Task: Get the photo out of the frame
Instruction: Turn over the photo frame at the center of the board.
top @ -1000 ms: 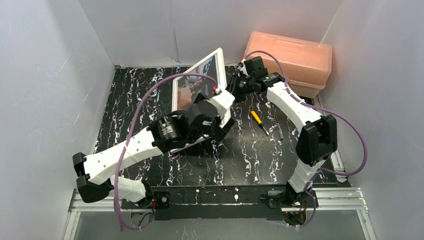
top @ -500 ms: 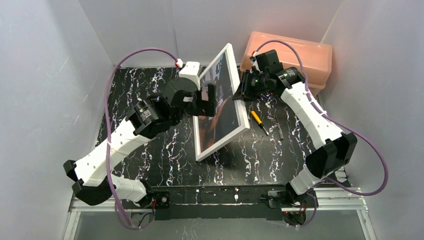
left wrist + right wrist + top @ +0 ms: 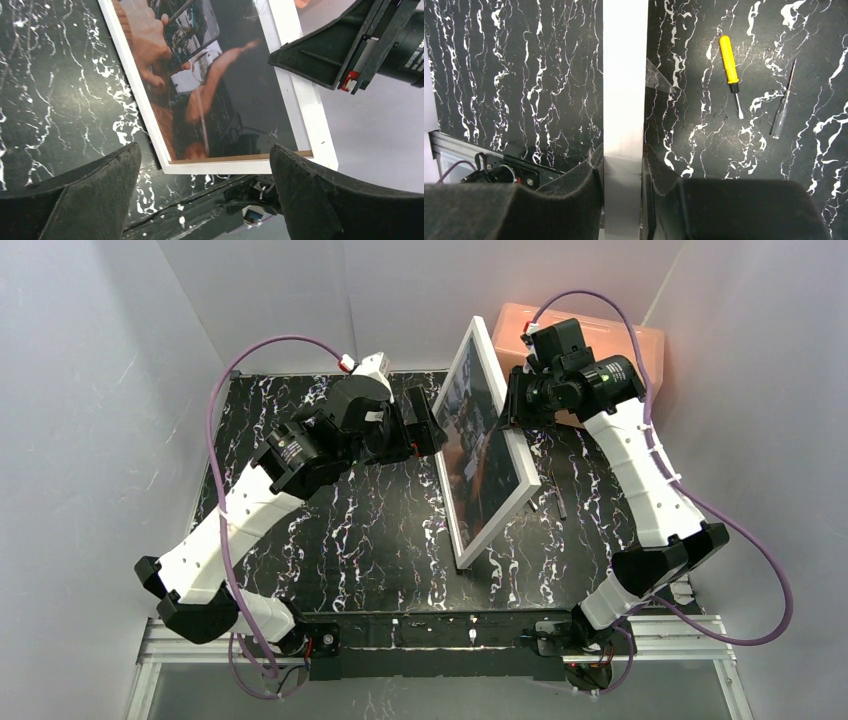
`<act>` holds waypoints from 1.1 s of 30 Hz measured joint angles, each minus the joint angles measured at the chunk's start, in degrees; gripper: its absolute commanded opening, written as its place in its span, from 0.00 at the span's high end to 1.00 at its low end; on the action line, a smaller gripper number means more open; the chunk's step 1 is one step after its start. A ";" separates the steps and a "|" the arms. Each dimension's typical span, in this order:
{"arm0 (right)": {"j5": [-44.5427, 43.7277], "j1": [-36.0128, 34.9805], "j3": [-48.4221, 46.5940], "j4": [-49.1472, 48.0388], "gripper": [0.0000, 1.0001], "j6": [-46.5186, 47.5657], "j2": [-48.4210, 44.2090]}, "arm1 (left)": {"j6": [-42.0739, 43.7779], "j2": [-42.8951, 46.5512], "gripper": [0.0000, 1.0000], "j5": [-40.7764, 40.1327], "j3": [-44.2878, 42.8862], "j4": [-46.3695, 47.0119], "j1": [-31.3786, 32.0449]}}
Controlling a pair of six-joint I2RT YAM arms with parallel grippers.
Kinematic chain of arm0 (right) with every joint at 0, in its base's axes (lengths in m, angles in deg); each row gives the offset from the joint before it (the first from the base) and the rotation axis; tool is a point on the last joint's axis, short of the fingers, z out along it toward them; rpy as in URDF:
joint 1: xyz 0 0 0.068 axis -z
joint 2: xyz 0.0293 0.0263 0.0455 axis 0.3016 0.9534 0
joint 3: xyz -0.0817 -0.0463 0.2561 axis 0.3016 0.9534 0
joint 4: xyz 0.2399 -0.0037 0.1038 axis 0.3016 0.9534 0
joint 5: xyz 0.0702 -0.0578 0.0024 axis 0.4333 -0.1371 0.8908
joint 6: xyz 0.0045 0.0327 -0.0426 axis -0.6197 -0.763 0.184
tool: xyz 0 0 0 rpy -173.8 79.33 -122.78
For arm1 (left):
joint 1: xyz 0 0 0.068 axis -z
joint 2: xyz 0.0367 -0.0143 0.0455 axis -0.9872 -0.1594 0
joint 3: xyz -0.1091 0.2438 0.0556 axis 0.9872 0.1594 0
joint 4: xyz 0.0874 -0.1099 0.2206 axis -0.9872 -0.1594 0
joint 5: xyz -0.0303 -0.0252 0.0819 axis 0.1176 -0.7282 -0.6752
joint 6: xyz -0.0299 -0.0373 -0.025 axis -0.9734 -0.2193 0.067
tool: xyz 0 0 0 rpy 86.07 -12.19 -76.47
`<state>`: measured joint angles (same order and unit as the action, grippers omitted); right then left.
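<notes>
One frame (image 3: 307, 120) with one photo (image 3: 225, 90), tight between right jaws; left jaws wide, empty.

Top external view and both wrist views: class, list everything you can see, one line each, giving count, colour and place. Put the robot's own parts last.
frame: one, white border, stood on edge over mid-table.
photo: one, dark reddish-brown and orange, inside the frame, facing the left arm.
screwdriver: one, yellow handle, lying on the table right of the frame.
slim tool: one, dark shaft with a clear end, lying just right of the screwdriver.
box: one, pink, far right corner.
table: one, black with white veins.
left gripper: one, black fingers, open, facing the photo, not touching it.
right gripper: one, black fingers, shut on the frame's edge.
</notes>
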<state>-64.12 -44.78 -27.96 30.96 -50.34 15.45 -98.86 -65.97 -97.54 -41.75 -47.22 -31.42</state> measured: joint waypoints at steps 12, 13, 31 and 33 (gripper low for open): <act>-0.74 -4.98 -1.33 2.29 0.74 2.34 0.00 | -10.01 -3.98 0.02 6.01 -4.61 0.39 -2.19; -0.74 -5.75 -1.33 2.27 0.71 2.56 0.00 | -10.60 -4.57 0.01 6.47 -4.61 0.48 -2.36; -0.81 -13.29 3.74 -0.55 0.66 5.75 -3.10 | -21.68 -6.51 0.01 10.67 0.55 0.09 -7.45; -0.79 -14.16 3.74 -0.63 0.64 6.43 -3.21 | -22.88 -6.71 0.02 10.40 -0.31 -0.76 -7.85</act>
<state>-64.90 -58.94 -24.23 30.33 -43.91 12.24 -121.74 -72.68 -87.14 -42.06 -47.98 -39.27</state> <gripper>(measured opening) 0.343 0.984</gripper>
